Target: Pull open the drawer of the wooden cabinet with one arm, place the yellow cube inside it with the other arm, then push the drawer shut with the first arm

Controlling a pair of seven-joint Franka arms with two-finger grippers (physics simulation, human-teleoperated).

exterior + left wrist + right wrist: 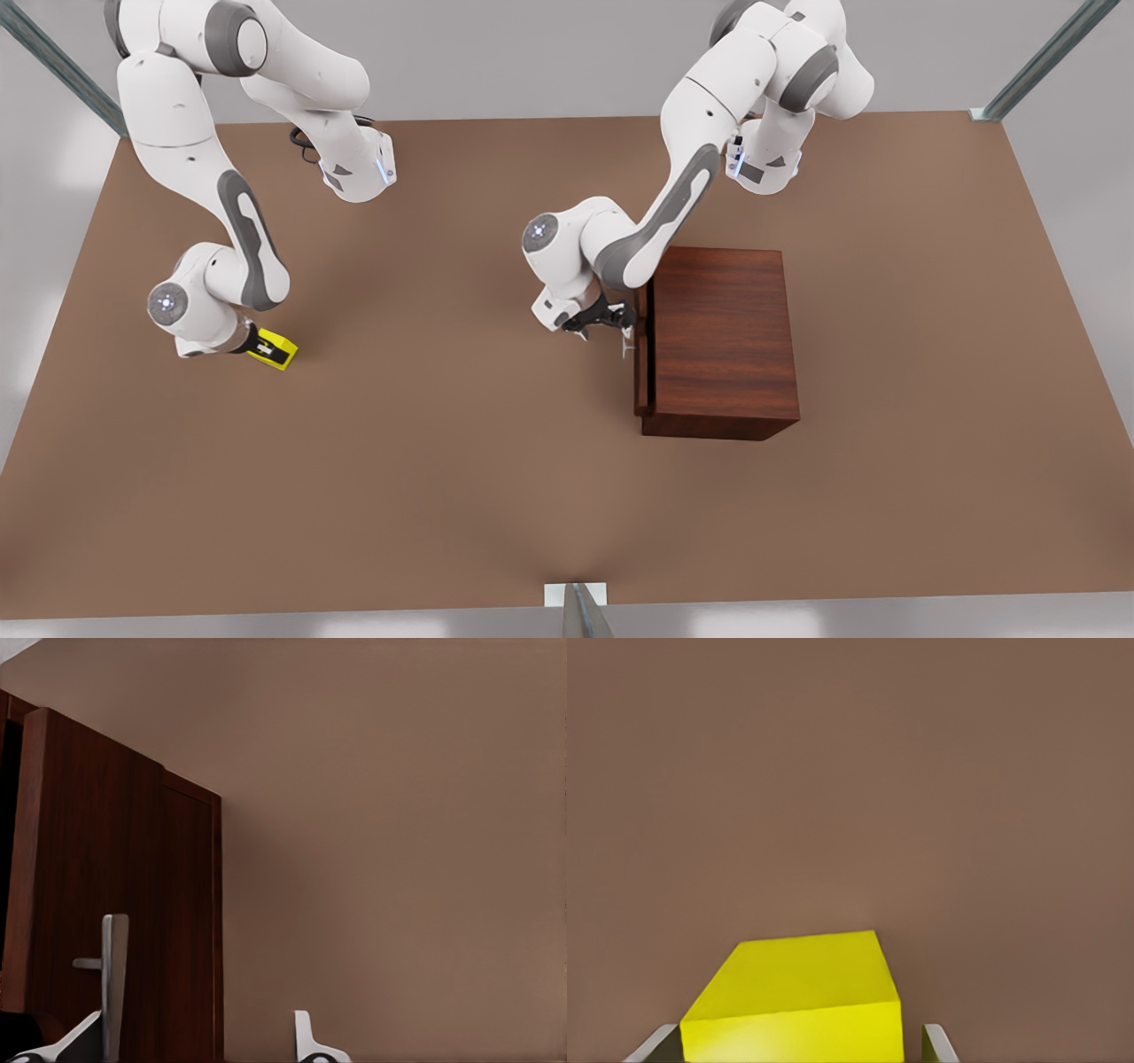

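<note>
The left gripper (611, 326) is sitting at the cabinet's (722, 341) front face, level with the drawer (641, 350) handle (628, 344). In the left wrist view its fingers (306, 1041) are standing wide apart, with the silver handle (112, 979) just beside one fingertip and not clamped between the two. The left gripper is holding nothing.

The drawer front (106, 877) is standing slightly proud of the cabinet body, with a narrow dark gap showing along its edge. The handle is running along the drawer front, its long axis lying parallel to that face. The cabinet is resting on the brown table (461, 443), toward the front view's right, with its drawer face pointing toward the front view's left.

The right gripper (257, 344) is positioned low over the table at the front view's left, well apart from the cabinet. In the right wrist view its fingers (939, 1047) are flanking the cube (797, 1010), one on each side, close to its faces; whether they are pressing on it cannot be told. The cube (273, 347) is sitting on the table, just beside the gripper body in the front view. Seen from the front, its long side is running diagonally, pointing down toward the front view's right.
</note>
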